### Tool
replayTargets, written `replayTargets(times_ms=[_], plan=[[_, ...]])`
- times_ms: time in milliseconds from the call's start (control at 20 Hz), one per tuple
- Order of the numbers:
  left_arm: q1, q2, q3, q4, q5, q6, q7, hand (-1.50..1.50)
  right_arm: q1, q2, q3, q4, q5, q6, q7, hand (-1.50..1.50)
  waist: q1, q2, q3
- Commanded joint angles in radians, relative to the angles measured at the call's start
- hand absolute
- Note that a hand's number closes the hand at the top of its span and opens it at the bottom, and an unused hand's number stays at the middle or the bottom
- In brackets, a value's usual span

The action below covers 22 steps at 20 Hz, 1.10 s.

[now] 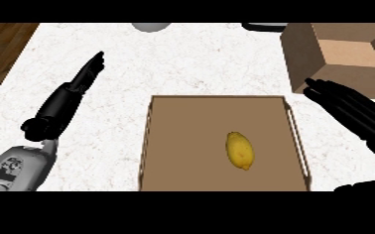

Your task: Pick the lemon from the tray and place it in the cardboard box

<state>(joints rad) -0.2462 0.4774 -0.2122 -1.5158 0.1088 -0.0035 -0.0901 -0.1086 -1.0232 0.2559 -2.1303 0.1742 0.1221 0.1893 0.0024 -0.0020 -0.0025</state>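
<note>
Right hand (344, 106) stretched flat, fingers straight and close together, holding nothing. Just beyond its fingertips, the cardboard box (330, 54). Left of the hand and nearer, the tray (150, 144), with the lemon (240, 150) lying inside, apart from the fingers. Far to its left, the left hand (86, 74), straight-fingered and empty, over the white counter (190, 59).

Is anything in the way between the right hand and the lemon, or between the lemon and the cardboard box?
Only the tray's raised right wall lies between the right hand and the lemon. Toward the cardboard box, just that wall and the hand itself.
</note>
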Motion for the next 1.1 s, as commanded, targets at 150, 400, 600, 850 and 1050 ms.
replayTargets(times_ms=[150, 400, 600, 850, 1050], plan=[[-0.030, -0.027, -0.012, 0.026, -0.035, -0.007, -0.004, 0.00, -0.191, -0.005, 0.179, -0.160, 0.054, 0.213, 0.380, -1.50, 0.021, 0.006, -0.002], [-0.007, -0.038, -0.007, 0.038, -0.038, -0.032, -0.028, 0.00, -0.277, 0.140, 0.353, -0.193, 0.103, 0.316, 0.648, -1.50, 0.014, 0.003, -0.001], [-0.031, -0.048, 0.023, 0.057, -0.042, -0.032, -0.028, 0.00, -0.382, 0.299, 0.431, -0.130, 0.081, 0.414, 0.826, -1.50, 0.012, 0.004, -0.001], [0.032, -0.028, 0.046, -0.037, -0.038, -0.050, 0.021, 0.00, -0.395, 0.472, 0.522, -0.046, 0.148, 0.422, 0.939, -1.50, 0.011, 0.000, 0.001], [0.017, -0.063, 0.051, 0.025, -0.073, -0.040, -0.037, 0.00, -0.404, 0.524, 0.548, 0.025, 0.220, 0.416, 0.930, -1.50, 0.004, 0.001, 0.001]])
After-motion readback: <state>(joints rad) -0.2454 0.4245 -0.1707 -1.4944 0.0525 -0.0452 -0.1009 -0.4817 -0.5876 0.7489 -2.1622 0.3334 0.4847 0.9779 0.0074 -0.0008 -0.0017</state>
